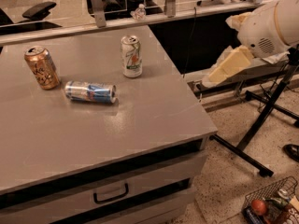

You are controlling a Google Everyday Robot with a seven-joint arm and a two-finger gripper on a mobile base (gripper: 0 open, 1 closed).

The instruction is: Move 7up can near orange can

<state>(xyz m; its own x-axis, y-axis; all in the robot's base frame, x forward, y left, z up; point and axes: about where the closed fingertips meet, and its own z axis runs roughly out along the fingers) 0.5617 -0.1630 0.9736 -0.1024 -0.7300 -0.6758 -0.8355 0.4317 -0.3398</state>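
Looking across the grey tabletop (145, 125), I take the silver-and-blue drink can (90, 91) lying on its side as my marker. The 7up can (131, 56), white and silver with a green band and a silver top, stands upright just behind that marker's right end, apart from it. The orange-copper drink can with dark scribbled lettering (42, 67) stands upright, slightly tilted, just behind the marker's left end, nearly touching it. So the fallen can lies roughly between the two, a little in front of the line joining them.

My cream-coloured claw (227, 68) hangs off the tabletop, well to the right of the marker and out past the tabletop's edge, under the white rounded arm housing (271, 27). It holds nothing; it is wide apart.

I judge the job barely begun: this looks like an approach posture, kept clear of the edge. Because the 7up can is upright and free on all sides, a side grasp should suit it. I would carry it behind the marker rather than across, since a lying can rolls if nudged.
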